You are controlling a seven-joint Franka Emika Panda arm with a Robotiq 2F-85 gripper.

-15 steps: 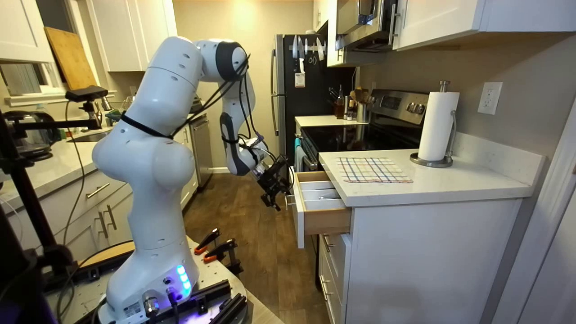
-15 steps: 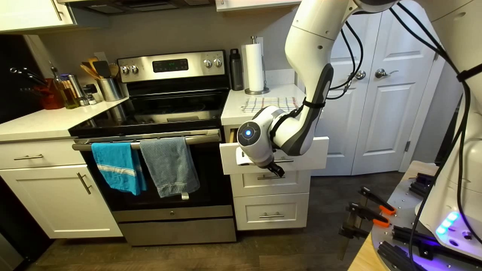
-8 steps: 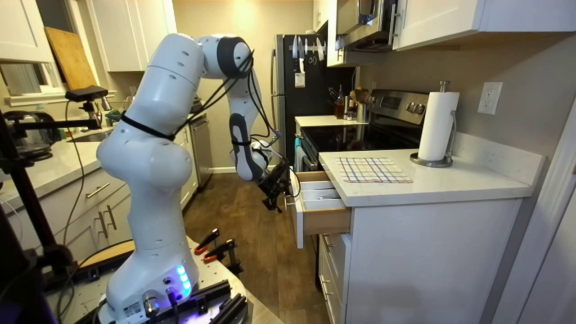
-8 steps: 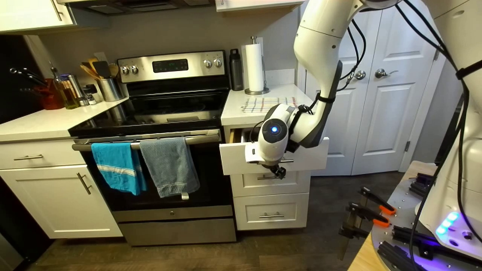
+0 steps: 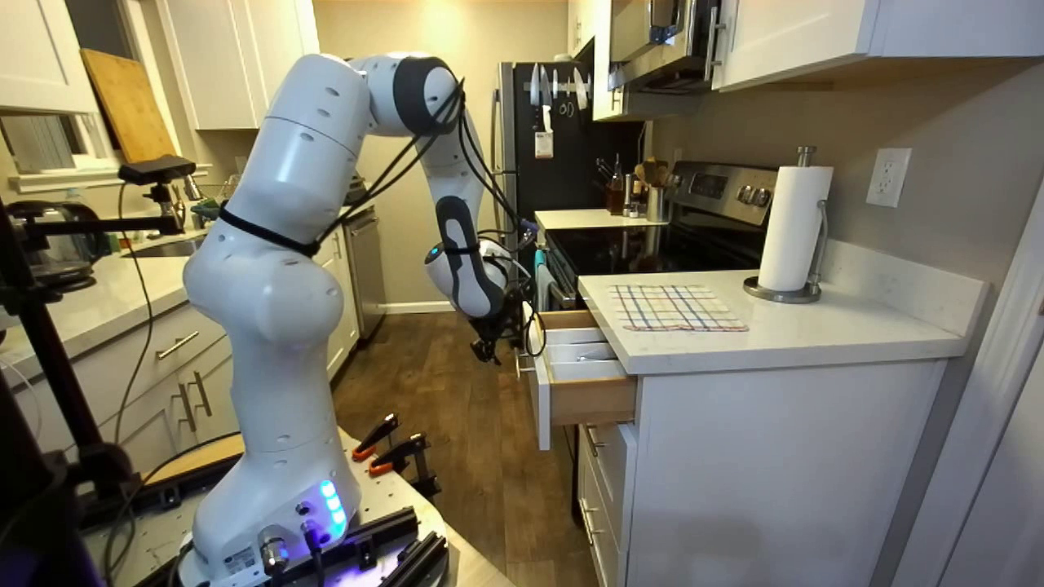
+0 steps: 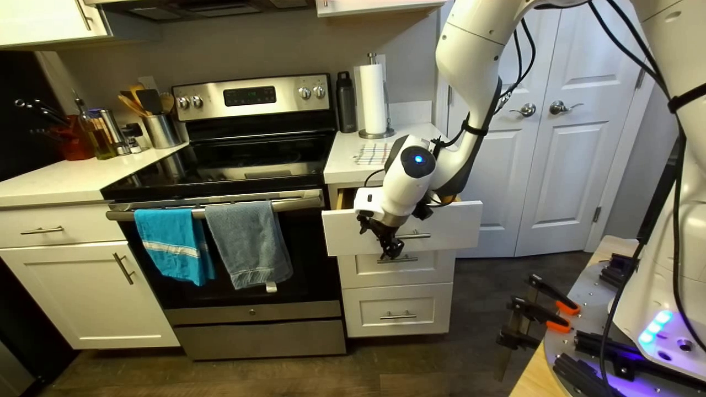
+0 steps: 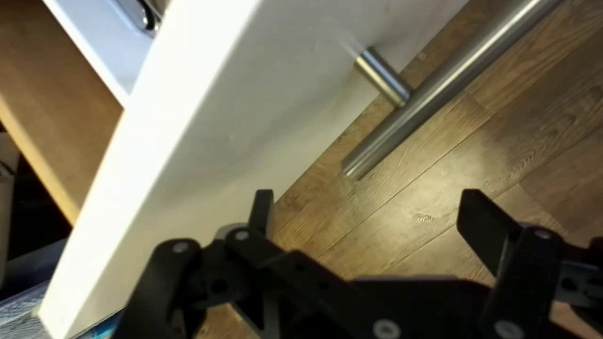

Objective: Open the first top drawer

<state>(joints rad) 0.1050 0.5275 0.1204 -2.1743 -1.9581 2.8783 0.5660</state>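
Points the gripper (image 7: 363,207) downward with fingers (image 7: 261,211) spread wide apart, clear of the metal handle (image 7: 445,87) at one o'clock in the wrist view. Has the first top drawer (image 5: 591,401) at about three o'clock from the gripper in an exterior view, drawn out from under the white counter (image 5: 816,326), with white compartments (image 5: 571,352) inside.

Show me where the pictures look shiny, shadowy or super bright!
Wrist view: the drawer has a glaring white top edge and a soft shadow on its front, the floor a shiny patch; in an exterior view, the far wall glows yellowish up top; in both exterior views, blue lights shine on the robot's base.
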